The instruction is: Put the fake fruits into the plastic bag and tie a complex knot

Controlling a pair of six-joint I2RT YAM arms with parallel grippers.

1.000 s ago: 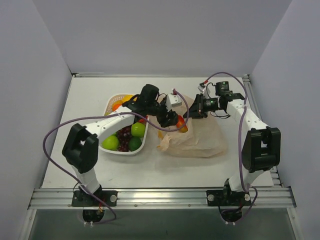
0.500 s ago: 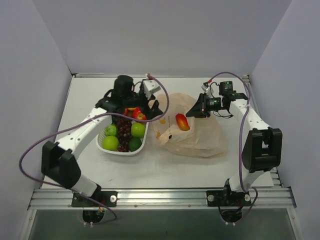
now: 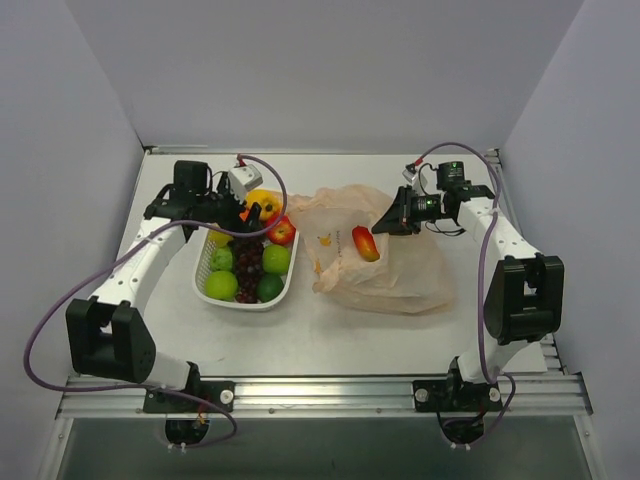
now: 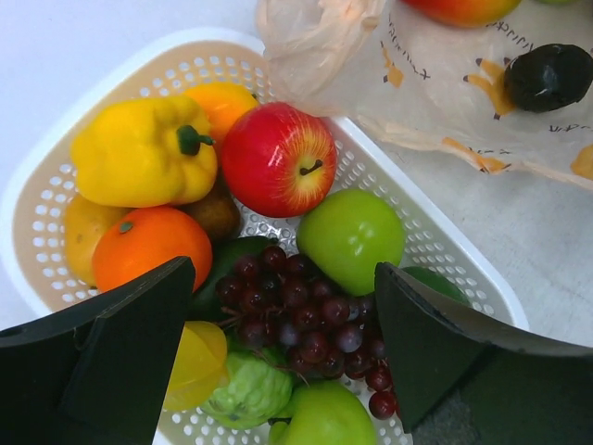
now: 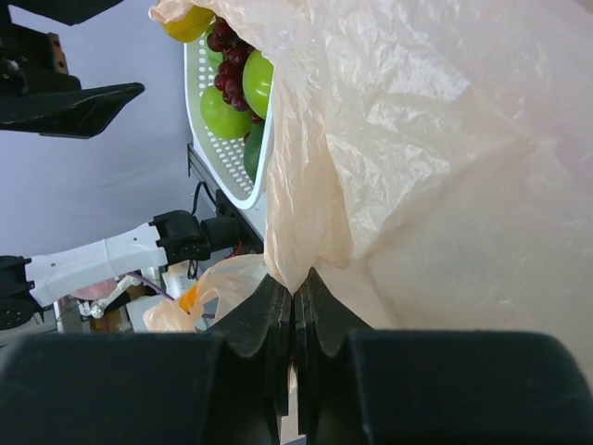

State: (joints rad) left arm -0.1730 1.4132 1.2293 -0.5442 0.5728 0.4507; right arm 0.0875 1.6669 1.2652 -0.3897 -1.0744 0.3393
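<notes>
Lying crumpled on the table (image 3: 300, 340), just right of the white lattice basket (image 3: 240, 303), with one edge draped over the basket's far rim: a thin pale plastic bag (image 3: 410, 280). Inside so far, only a few of the fake fruits in sight, a red-yellow mango (image 3: 365, 243) resting near the mouth, a dark, near-black fruit and the edge of a green one. Pinched at an upper fold by the right gripper (image 5: 294, 287), fingers clenched tight on the film with no gap between them, probably to keep the mouth lifted and turned toward the basket so that fruit can go in without the plastic collapsing. Poised over the basket, the left gripper (image 4: 278, 324), fingers spread wide and grasping nothing, seemingly lined up above the purple grapes (image 4: 296, 297) for a next pick. Packed into the basket, nearly the whole load: a yellow pepper-shaped piece (image 4: 144, 162), a red apple (image 4: 278, 158), an orange (image 4: 148, 246), a green apple (image 4: 350, 236), a second green apple (image 4: 320, 422) at the near edge, a bumpy green fruit (image 4: 246, 389), and others half hidden beneath. Early in the filling, by the look of it; no tying possible yet.
</notes>
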